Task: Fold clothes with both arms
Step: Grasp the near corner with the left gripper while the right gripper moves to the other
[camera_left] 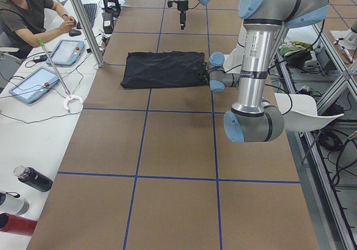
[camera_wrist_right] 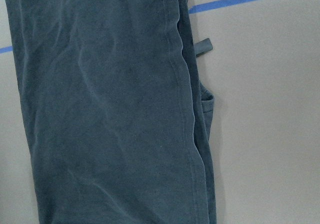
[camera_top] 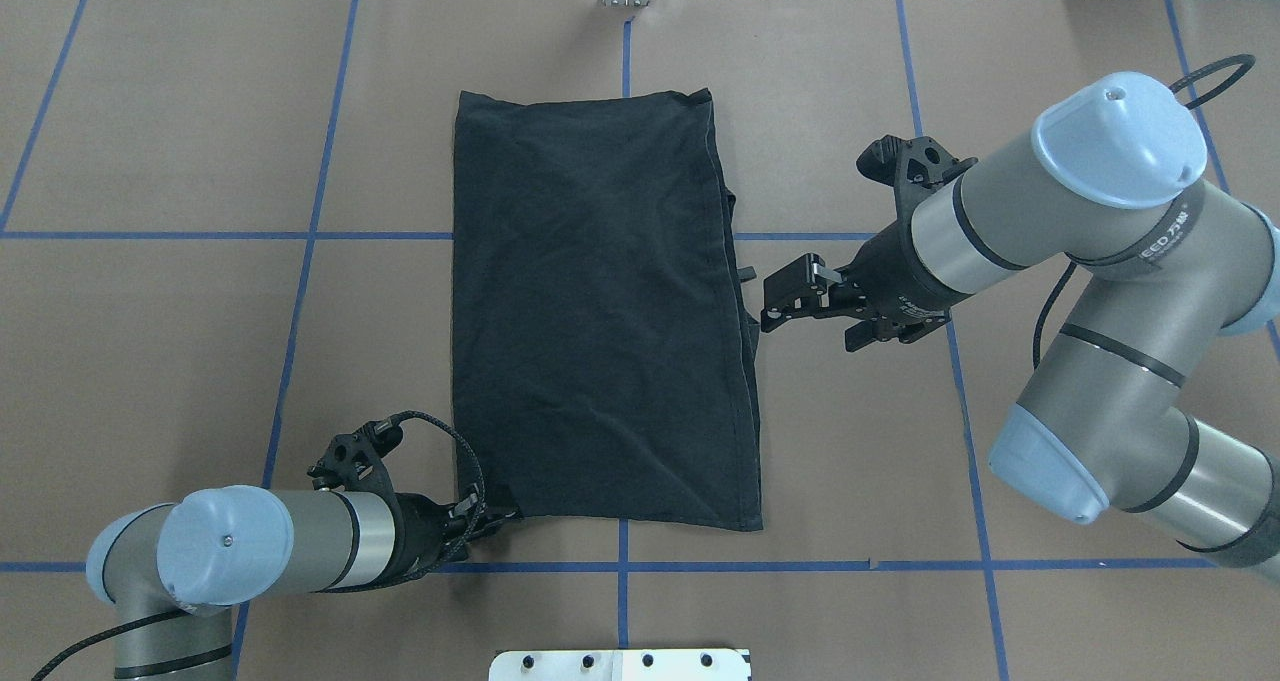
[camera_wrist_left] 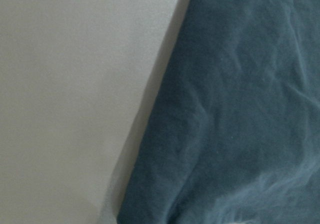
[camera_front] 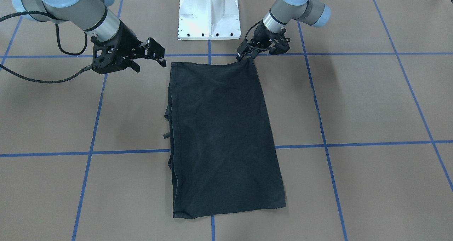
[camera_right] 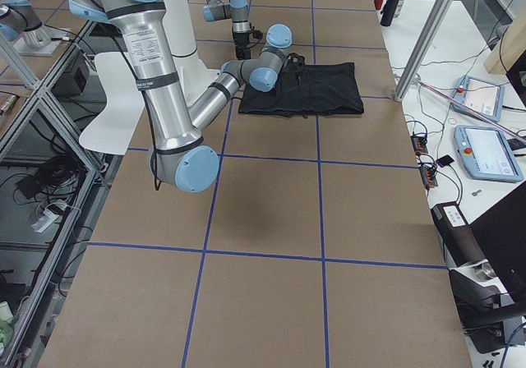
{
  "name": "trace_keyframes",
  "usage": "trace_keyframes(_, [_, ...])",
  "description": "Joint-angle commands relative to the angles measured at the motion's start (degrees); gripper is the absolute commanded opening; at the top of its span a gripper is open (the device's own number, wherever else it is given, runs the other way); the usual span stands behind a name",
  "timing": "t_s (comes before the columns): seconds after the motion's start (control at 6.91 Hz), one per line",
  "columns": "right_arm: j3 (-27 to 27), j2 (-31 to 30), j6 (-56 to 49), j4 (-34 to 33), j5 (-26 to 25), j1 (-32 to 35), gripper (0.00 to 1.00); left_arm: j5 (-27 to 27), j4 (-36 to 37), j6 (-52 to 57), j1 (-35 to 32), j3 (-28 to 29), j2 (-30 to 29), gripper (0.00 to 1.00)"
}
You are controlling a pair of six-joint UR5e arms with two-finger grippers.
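Across the brown worktop [camera_front: 371,103], gridded in blue tape [camera_front: 322,127], the view facing the robot shows a folded black T-shirt [camera_front: 219,135] lying mid-worktop. The right gripper [camera_front: 157,53] hovers beside it, jaws apart. From overhead, the left gripper [camera_top: 495,513] sits at the shirt's corner nearest the robot's edge; I cannot tell how its jaws stand. Only the left-end view shows a seated person [camera_left: 22,15].

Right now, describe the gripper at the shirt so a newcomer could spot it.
A folded black T-shirt lies on the brown table. The left gripper sits at a corner on the white pedestal's side, touching cloth; the right gripper hovers open, off the long edge.
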Motion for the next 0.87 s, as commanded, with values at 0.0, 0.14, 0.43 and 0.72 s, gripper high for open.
trace_keyframes(0.0, [-0.09, 0.1, 0.0, 0.0, 0.24, 0.1, 1.0, 0.0, 0.01, 0.02, -0.01, 0.04, -0.03, 0.63])
trace_keyframes(0.14, [-0.09, 0.01, 0.0, 0.0, 0.24, 0.1, 1.0, 0.0, 0.01, 0.02, -0.01, 0.04, -0.03, 0.51])
trace_keyframes(0.43, [0.0, 0.1, 0.0, 0.0, 0.15, 0.1, 1.0, 0.0, 0.01, 0.11, -0.1, -0.05, 0.14, 0.09])
trace_keyframes(0.72, [0.0, 0.01, 1.22, 0.0, -0.03, 0.01, 1.0, -0.35, 0.09, 0.28, -0.89, -1.71, 0.49, 0.0])
